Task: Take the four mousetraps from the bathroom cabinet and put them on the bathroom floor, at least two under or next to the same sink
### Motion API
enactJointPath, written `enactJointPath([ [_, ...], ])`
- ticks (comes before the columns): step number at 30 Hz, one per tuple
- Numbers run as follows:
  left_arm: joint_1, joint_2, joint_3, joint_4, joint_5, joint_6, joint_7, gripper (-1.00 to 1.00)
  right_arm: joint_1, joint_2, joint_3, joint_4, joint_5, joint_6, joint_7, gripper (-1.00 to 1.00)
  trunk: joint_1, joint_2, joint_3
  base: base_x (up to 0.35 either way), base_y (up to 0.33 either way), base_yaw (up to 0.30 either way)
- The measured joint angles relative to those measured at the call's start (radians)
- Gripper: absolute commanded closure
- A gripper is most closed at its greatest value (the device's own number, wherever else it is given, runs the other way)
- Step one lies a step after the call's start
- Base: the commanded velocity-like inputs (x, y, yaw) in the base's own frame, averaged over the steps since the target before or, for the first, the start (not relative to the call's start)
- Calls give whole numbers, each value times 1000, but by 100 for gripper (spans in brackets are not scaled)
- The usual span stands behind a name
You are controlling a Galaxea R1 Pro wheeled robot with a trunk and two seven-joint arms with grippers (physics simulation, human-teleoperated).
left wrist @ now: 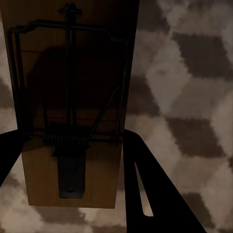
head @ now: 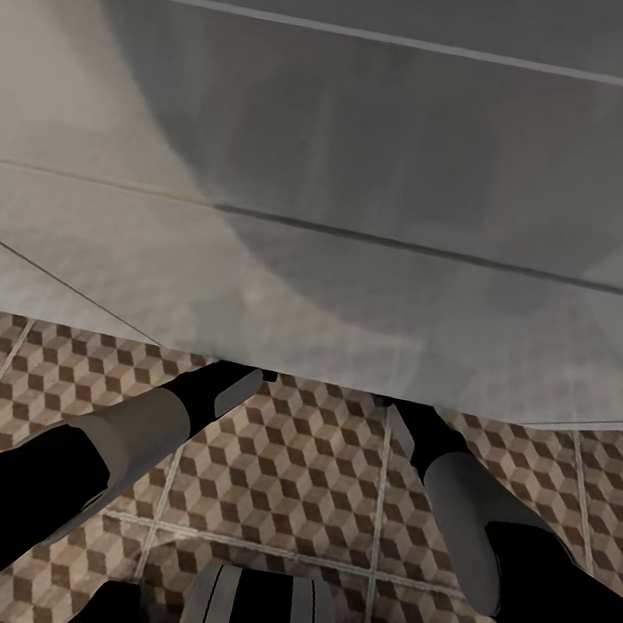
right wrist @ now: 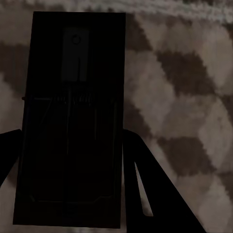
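Observation:
A mousetrap (left wrist: 73,63), a brown wooden board with dark wire parts, sits between the fingers of my left gripper (left wrist: 73,141), which touch its two long edges. My right gripper (right wrist: 73,141) is shut the same way on a second, darker mousetrap (right wrist: 73,73) with a pale metal tab. Both traps hang close over the cube-patterned bathroom floor (head: 285,469). In the head view, both forearms reach forward under a broad pale white surface (head: 330,203), apparently the sink unit, which hides the hands.
My left forearm (head: 152,417) and right forearm (head: 463,499) run well apart above the tiles. A pale grout line (right wrist: 160,7) lies just beyond the right trap. My own base (head: 255,616) is at the head view's lower edge.

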Motion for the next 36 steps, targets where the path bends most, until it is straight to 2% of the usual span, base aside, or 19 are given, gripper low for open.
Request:
enactJointPath([
  [36, 0, 0, 1, 0, -1, 0, 0, 100, -3, 0, 0, 9, -3, 10, -2, 100, 0, 0, 0, 0, 0, 0],
])
